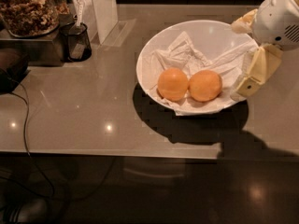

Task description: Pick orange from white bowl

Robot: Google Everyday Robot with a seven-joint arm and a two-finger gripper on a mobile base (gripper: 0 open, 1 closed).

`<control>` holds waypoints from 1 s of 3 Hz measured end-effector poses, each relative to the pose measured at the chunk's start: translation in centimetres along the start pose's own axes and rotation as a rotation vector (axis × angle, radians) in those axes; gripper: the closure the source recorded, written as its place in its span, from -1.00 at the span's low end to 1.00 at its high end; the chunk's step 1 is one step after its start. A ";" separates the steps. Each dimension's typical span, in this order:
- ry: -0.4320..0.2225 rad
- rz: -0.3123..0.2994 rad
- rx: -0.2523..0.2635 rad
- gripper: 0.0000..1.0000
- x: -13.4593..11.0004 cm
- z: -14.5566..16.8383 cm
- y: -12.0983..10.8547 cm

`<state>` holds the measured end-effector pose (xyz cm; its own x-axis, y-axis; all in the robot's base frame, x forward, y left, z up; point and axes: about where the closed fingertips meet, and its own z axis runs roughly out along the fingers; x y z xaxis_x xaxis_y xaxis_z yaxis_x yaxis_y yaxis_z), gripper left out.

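The white bowl sits on the grey counter, lined with crumpled white paper. Two oranges lie side by side in its near part. The orange, wider and paler, is the right one; its deeper-coloured, taller twin touches it on the left. My gripper hangs over the bowl's right rim, just right of the orange and apart from it. It is open and empty, with one cream finger at the far rim and the other at the near right rim.
A glass jar of nuts stands on a box at the back left, with a black mesh cup and a white upright block beside it. A black cable trails along the left. The counter's front edge runs below the bowl.
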<state>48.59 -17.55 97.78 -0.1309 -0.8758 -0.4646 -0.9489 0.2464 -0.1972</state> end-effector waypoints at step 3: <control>-0.054 0.050 -0.018 -1.00 -0.2 2.1 -1.1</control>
<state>50.31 -16.76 96.27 -0.1626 -0.8388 -0.5196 -0.9468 0.2808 -0.1571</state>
